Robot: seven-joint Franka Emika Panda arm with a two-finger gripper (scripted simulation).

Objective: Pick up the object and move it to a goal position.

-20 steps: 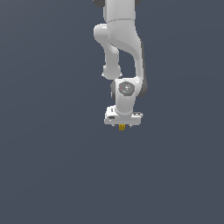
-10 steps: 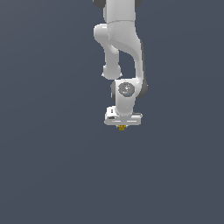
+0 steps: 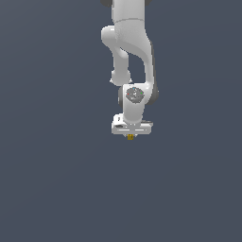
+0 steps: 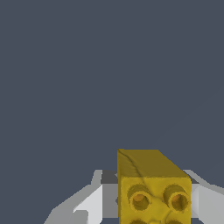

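White gripper (image 3: 131, 135) hangs at the end of the arm (image 3: 132, 56) and points straight down, and it is closed on the object (image 3: 130, 137); in the wrist view the grey fingers (image 4: 89, 205) stand close on both sides of the yellow block (image 4: 153, 188), touching it as far as I can see. I judge that the step in hand is the carrying of the block to the goal position, because the block appears to hang free of the plain grey background; where the goal is, the pictures do not show.

To do this step well, the grip should be kept firm and steady, and the arm should move smoothly without sudden turns; the block is very small compared with the gripper, so a little slip could let it fall out. It is better to keep the wrist vertical during the travel; the fingers should open only at the goal.

In the exterior view only a small yellow part shows just below the middle of the gripper bar; in the wrist view the studs (image 4: 140, 199) of the block face the camera, and the block sits between the fingers, a little to one side of their middle.
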